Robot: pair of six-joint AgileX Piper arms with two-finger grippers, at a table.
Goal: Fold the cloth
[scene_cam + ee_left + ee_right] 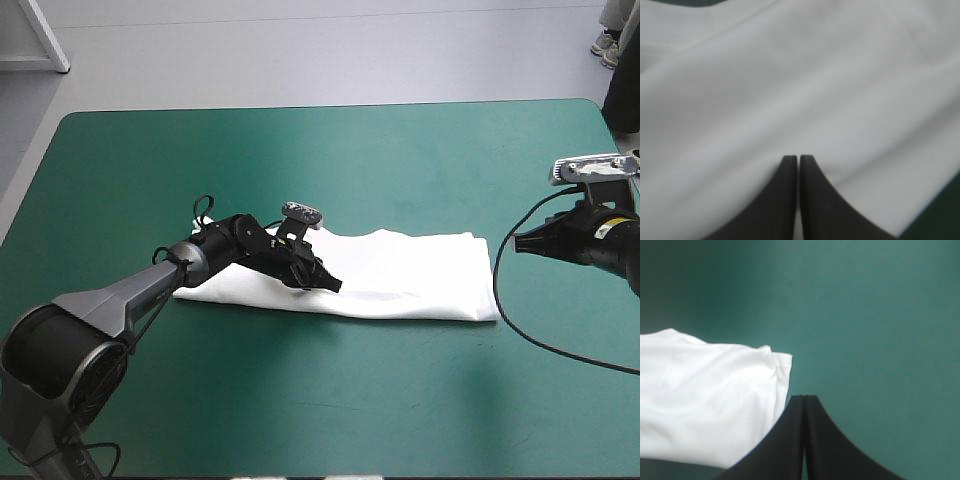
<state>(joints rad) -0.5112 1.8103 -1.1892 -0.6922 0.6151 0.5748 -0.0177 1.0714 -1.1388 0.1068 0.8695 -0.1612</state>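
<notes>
The T-shirt (pixel 420 275) is seen folded into a long, flat white bundle, laid across the middle of the teal-green table (pixel 300 150), with its long sides running roughly parallel to the table's near edge and its right end somewhat broader than its left.

The left gripper (pixel 333 284) is held low over the left part of the bundle, close to its near side, pointing along it toward the table's right edge. In the left wrist view its black fingers (pixel 815 200) are brought together into one pointed arch, with white cloth filling the field ahead of and beneath them. No fold is seen lifted.

The right gripper (pixel 520 243) is positioned near the table's right edge, aimed at the bundle's right end. Its fingers are likewise closed with nothing between them. The end of the T-shirt lies just ahead of the tips and to one side, apart from them, with bare cover in between.
</notes>
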